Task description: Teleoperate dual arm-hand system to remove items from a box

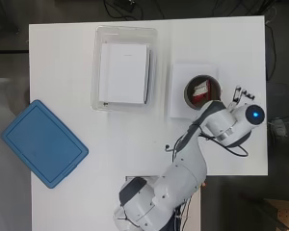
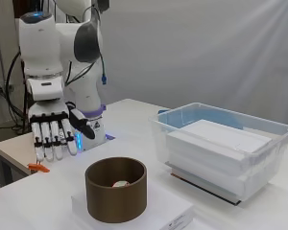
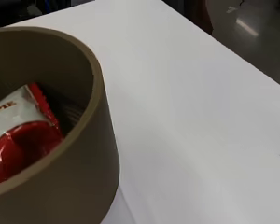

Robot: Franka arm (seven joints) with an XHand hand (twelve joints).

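A brown round container (image 1: 186, 94) (image 2: 116, 196) (image 3: 70, 186) stands on a flat white box (image 1: 180, 77) (image 2: 163, 208) at the table's right. Inside it lies a red and white packet (image 1: 201, 91) (image 2: 120, 183) (image 3: 18, 135). The hand (image 1: 238, 95) (image 2: 53, 132) hangs just beside the container on the side away from the clear bin, above the table. Its fingers are straight and point down, holding nothing. A clear plastic bin (image 1: 125, 29) (image 2: 278, 129) at the back middle holds a large white box (image 1: 124, 72) (image 2: 221, 139).
A blue lid (image 1: 43, 143) lies at the table's left edge, partly overhanging. A small orange object (image 2: 38, 167) sits on the table near its edge. The table's right edge runs close to the hand.
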